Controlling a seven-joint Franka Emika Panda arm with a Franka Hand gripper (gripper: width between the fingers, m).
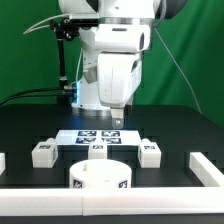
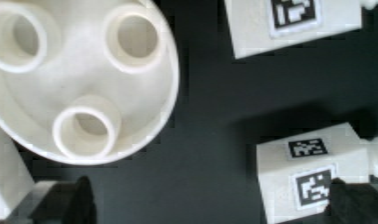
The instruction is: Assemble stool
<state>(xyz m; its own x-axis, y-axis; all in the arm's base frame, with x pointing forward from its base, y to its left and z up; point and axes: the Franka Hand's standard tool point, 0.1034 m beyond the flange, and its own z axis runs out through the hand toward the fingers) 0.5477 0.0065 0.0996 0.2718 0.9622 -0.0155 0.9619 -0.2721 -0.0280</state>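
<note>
Nothing is joined yet: the seat lies sockets-up on the surface, three loose legs close by. The jaws hang released, empty, above the marker board; next, I judge, descend straight onto it

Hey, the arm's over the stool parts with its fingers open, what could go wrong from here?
1. The middle leg sits close between the marker board and the seat. The open fingers could nudge a neighbour on the way down.
2. The seat is round and thick, so a pinch might slip off or shove it.
</note>
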